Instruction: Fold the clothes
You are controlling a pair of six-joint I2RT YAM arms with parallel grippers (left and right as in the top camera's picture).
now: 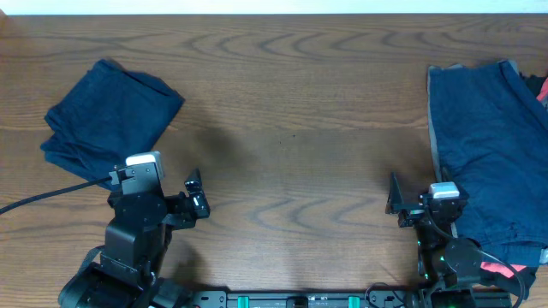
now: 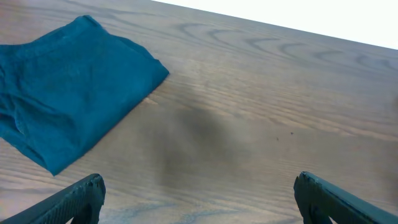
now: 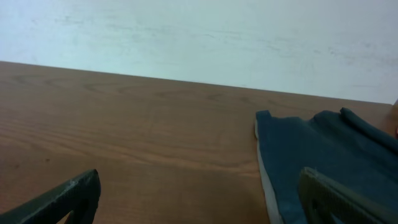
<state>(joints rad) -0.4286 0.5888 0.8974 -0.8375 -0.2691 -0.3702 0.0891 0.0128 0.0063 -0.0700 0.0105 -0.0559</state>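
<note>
A folded navy-blue garment (image 1: 111, 115) lies at the table's left; it also shows in the left wrist view (image 2: 68, 99) at upper left. A pile of unfolded navy clothes with a grey edge (image 1: 488, 154) lies at the right, and a red-pink piece (image 1: 501, 267) peeks out at its near end. The pile also shows in the right wrist view (image 3: 323, 155). My left gripper (image 1: 195, 195) (image 2: 199, 193) is open and empty above bare wood, just right of the folded garment. My right gripper (image 1: 396, 201) (image 3: 199, 193) is open and empty beside the pile's left edge.
The wooden table (image 1: 291, 120) spans the whole view; its far edge meets a pale wall (image 3: 199, 37). A black cable (image 1: 51, 195) runs from the left arm off the left side.
</note>
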